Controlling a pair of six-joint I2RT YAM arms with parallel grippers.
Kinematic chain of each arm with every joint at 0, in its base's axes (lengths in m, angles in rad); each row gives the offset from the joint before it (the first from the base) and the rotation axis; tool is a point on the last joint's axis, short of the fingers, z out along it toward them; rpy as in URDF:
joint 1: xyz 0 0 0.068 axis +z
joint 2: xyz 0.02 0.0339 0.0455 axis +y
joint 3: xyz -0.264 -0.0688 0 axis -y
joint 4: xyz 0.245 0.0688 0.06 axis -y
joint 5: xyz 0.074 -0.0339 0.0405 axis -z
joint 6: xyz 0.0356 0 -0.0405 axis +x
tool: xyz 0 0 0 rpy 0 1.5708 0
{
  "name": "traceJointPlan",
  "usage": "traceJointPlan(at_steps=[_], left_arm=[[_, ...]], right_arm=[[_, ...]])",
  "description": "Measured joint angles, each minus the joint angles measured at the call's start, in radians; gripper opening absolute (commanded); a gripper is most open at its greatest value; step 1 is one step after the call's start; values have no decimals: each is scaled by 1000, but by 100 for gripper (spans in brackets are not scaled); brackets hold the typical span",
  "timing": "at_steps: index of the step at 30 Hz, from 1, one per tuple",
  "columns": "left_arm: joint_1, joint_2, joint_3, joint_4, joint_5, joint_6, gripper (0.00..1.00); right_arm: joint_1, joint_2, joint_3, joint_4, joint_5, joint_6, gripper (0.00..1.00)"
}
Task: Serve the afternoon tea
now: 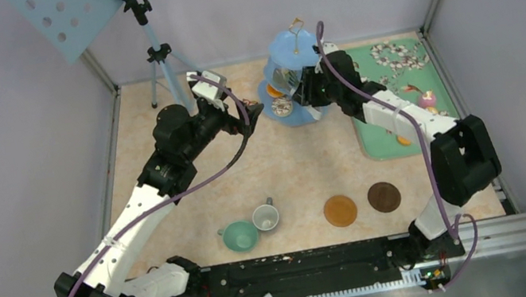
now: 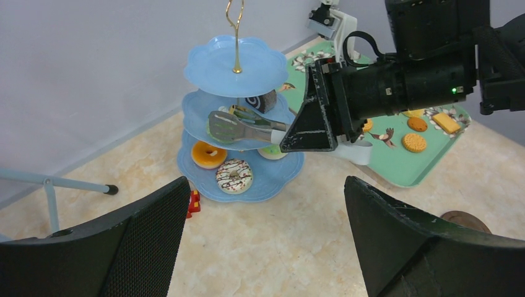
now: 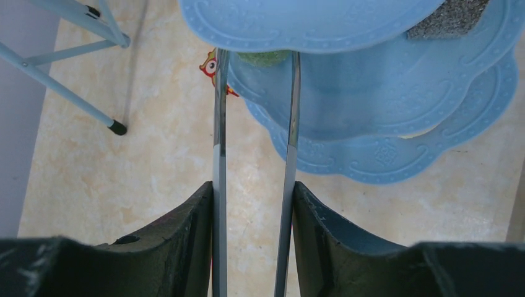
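The light-blue three-tier stand (image 1: 295, 116) stands at the back of the table. An orange donut (image 2: 208, 154) and a white drizzled donut (image 2: 234, 175) lie on its bottom tier. My right gripper (image 3: 254, 185) is shut on a pair of metal tongs (image 3: 220, 142). The tong tips reach over the middle tier, on either side of a green treat (image 3: 263, 59). My left gripper (image 2: 266, 180) hangs open to the left of the stand with nothing between its fingers. A teal cup (image 1: 241, 236), a grey-white cup (image 1: 265, 216) and two brown coasters (image 1: 340, 210) (image 1: 384, 197) sit near the front.
A green floral tray (image 1: 383, 140) at the right holds orange biscuits (image 2: 414, 142) and a cupcake (image 1: 426, 98). A tripod (image 1: 160, 61) stands at the back left. A small red toy (image 2: 194, 203) lies beside the stand's base. Walls enclose the table on three sides.
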Motion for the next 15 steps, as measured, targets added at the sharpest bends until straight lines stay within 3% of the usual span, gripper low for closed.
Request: traceJointPlan(at_steps=[4, 11, 15], left_arm=[[0, 0, 0, 0, 0, 0, 99], [0, 0, 0, 0, 0, 0, 99], [0, 0, 0, 0, 0, 0, 99]], right_arm=[[8, 47, 34, 14, 42, -3, 23], [33, 134, 145, 5, 94, -28, 42], [48, 138, 155, -4, 109, -38, 47]])
